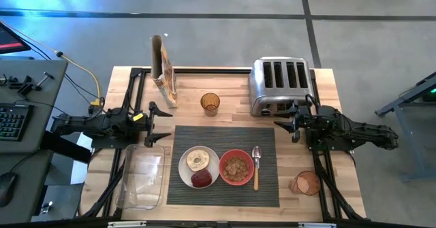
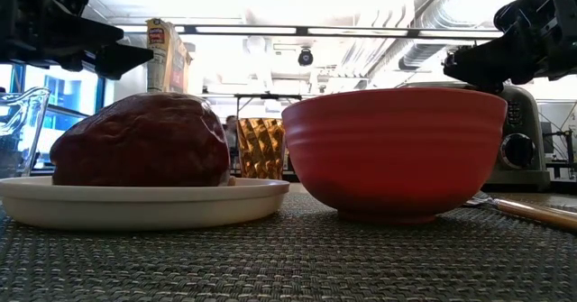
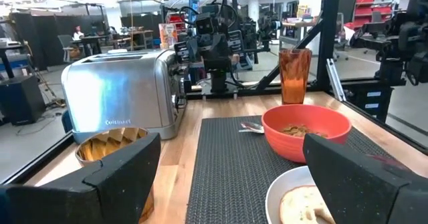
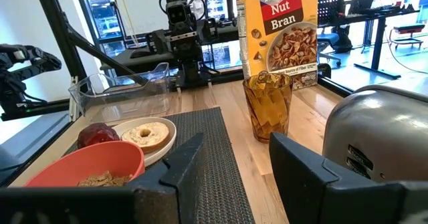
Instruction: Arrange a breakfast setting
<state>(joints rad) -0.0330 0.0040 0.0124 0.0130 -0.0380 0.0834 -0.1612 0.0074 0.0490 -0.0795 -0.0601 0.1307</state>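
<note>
Both grippers, left wide open and right partly open, are hovering empty beside the mat, where plate, bowl and spoon are lying near the table's front edge, so a careless sweep could be knocking the glass.

Cereal box: "Raisin Nut Bran". Toaster: "Cuisinart", small, faint.
</note>
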